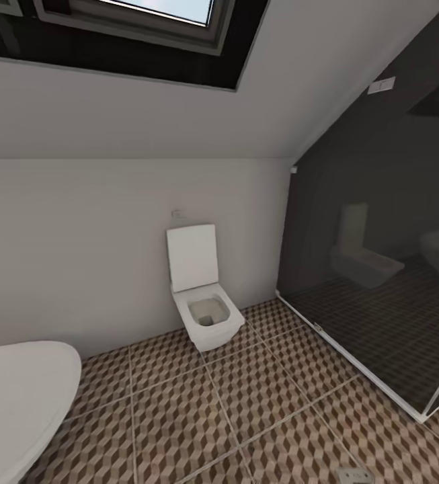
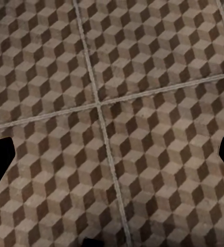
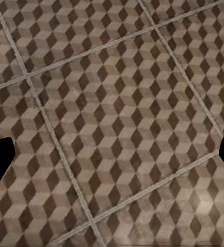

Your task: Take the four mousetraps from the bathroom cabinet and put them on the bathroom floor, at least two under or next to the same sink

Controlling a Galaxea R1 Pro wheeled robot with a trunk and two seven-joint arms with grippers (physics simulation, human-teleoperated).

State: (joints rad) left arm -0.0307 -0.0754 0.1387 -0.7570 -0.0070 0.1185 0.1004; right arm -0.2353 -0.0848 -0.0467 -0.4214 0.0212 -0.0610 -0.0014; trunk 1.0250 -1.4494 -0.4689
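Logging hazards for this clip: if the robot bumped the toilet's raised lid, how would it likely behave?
The toilet looks rigid and fixed against the wall, so it would probably not shift. Its lid stands upright, leaning back toward the wall; a push from the front would likely do little. Its glossy white surface probably offers a tool little grip.

Black, blunt-ended jaws at both wrist views' edges.

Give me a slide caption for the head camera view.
White toilet against the wall on patterned bathroom floor, dark glass shower screen beside it.
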